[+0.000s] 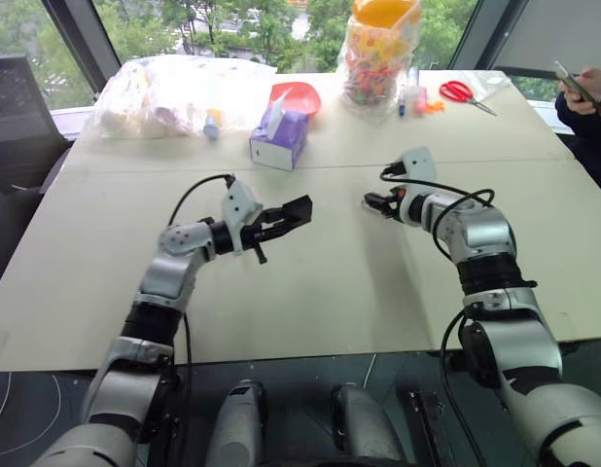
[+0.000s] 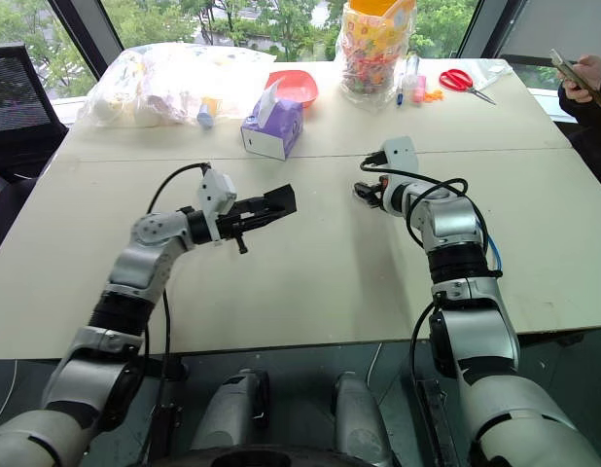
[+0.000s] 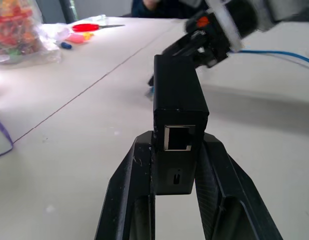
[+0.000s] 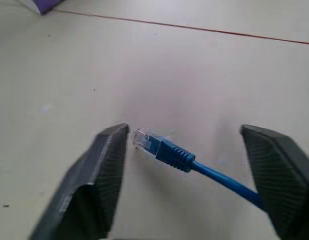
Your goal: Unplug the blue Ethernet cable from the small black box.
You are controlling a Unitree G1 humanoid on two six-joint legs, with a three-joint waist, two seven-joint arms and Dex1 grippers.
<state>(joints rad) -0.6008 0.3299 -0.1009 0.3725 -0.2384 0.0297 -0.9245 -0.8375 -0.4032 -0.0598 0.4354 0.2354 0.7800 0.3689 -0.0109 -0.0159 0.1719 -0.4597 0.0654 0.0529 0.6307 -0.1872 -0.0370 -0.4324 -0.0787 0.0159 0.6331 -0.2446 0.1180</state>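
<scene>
With the plug already out, we see the blue Ethernet cable (image 4: 172, 152) lying mid-frame on the table (image 4: 219, 75) between our right gripper's (image 4: 187, 165) spread fingers, while our left gripper (image 3: 177, 167) pinches the small black box (image 3: 178, 107), port empty. We judge only setting down the box and withdrawing remain.

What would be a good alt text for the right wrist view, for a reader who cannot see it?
The blue Ethernet cable lies loose on the pale table, its clear plug free between the wide-open jaws of the right gripper, which do not touch it. A thin red line crosses the table further back.
</scene>
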